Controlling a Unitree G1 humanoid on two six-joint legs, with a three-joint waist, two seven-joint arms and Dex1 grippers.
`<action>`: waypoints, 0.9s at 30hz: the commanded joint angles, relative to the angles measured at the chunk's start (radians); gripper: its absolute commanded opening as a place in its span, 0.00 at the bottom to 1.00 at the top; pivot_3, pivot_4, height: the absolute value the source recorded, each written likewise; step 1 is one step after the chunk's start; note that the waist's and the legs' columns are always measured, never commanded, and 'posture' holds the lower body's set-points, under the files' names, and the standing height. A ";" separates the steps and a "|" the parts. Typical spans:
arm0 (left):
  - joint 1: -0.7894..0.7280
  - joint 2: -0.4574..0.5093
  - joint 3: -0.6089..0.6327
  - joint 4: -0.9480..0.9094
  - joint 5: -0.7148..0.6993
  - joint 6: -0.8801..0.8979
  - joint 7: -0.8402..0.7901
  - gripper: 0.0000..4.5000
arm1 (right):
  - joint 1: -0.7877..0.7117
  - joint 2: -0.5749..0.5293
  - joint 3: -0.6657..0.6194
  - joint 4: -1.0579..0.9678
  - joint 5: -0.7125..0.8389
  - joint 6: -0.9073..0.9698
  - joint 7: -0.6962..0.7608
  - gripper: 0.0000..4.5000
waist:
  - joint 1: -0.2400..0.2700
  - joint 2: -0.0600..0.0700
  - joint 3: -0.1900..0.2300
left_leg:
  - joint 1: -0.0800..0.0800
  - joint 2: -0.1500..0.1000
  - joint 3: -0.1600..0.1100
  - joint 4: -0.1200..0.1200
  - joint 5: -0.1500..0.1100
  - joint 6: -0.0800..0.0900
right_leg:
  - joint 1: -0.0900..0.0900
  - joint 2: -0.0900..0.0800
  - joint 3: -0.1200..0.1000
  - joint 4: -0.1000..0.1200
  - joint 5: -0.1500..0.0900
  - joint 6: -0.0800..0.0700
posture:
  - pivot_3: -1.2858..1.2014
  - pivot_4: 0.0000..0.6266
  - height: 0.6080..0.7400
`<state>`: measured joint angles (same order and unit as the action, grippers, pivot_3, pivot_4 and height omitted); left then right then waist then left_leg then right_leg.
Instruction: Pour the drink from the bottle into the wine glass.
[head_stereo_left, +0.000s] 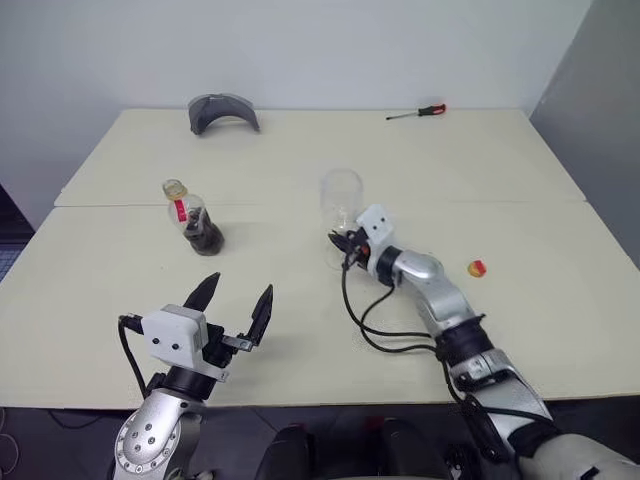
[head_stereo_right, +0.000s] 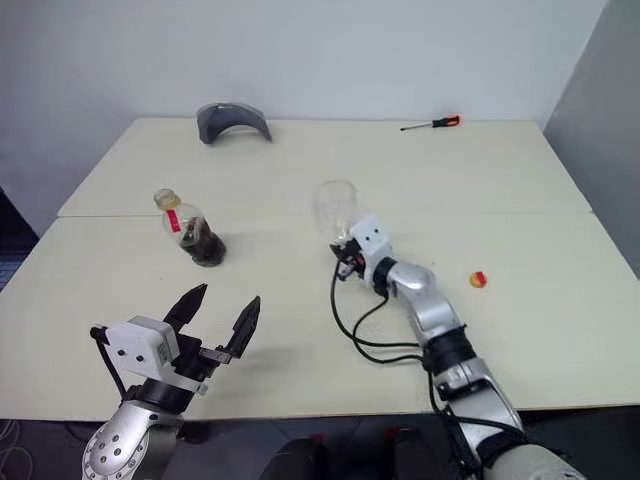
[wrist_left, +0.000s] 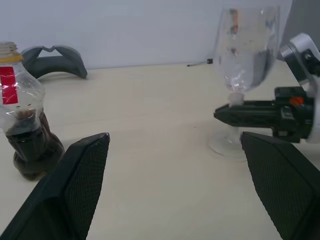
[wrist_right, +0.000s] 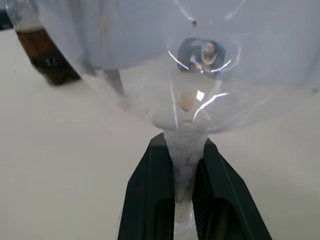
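Bottle (head_stereo_left: 192, 218) sits on the table (head_stereo_left: 520, 190) on your left side, upright, cap off; the neck looks open w/ drink (wrist_left: 31, 146) filling only the lower part of the body. A small yellow-red cap (head_stereo_left: 477, 268) lies on the table well apart, out to the right. Wine glass (head_stereo_left: 341, 200) stands near table centre, bowl looks empty.

Right pincer (wrist_right: 184, 200) is closed on the glass stem, just under the bowl, fingers (wrist_right: 150, 195) pressed either side. Foot seems to be on or just above the table; can't tell which. So the step in hand, as I read it: you've got the glass secured w/ the right, bottle not yet picked up.

Left pincer (head_stereo_left: 236, 296) hovers well above the near part of the table, jaws spread wide, gripping nothing, pointed roughly toward the bottle but well short of it.

Next move calls for: reach the left fwd, close around the bottle's body below the red label (wrist_left: 8, 85), lift, bring neck over the glass rim, tilt slowly. Keep the glass steady and upright. Bottle's bulbous, so grip at the waist, else it may slip.
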<state>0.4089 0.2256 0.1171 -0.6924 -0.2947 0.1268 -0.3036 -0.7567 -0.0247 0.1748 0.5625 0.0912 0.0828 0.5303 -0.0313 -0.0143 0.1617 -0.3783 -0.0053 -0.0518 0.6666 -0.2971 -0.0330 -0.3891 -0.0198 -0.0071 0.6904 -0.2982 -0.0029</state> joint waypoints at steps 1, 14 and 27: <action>0.003 0.004 0.019 -0.002 -0.016 -0.017 -0.006 1.00 | -0.137 0.069 -0.032 0.123 -0.006 -0.146 -0.044 0.04 | -0.002 0.000 0.000 | 0.000 0.000 0.000 -0.001 0.000 0.000 | 0.000 0.000 0.000 0.000 0.000 0.000 | 0.52 0.24 1.00; 0.000 0.009 0.031 0.002 -0.011 -0.023 -0.006 1.00 | -0.202 0.120 0.002 0.460 -0.119 -0.304 -0.051 0.04 | 0.002 0.000 0.000 | 0.000 0.000 0.000 -0.001 0.000 0.000 | 0.000 -0.001 0.000 -0.002 0.000 0.000 | 0.52 0.24 1.00; -0.013 0.008 0.017 -0.012 -0.004 -0.006 0.014 1.00 | -0.207 0.114 -0.024 0.466 -0.117 -0.295 -0.050 0.32 | 0.002 0.000 0.000 | 0.000 0.000 0.000 -0.001 0.000 0.000 | 0.000 -0.001 0.000 -0.002 0.000 0.000 | 0.52 0.24 1.00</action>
<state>0.4000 0.2314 0.1347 -0.6652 -0.2996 0.1282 -0.2943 -0.9440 0.0880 0.1669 1.0411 -0.0285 -0.2016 0.4792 -0.0296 -0.0147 0.1619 -0.3782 -0.0054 -0.0521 0.6653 -0.2970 -0.0330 -0.3886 -0.0206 -0.0074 0.6887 -0.2981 -0.0033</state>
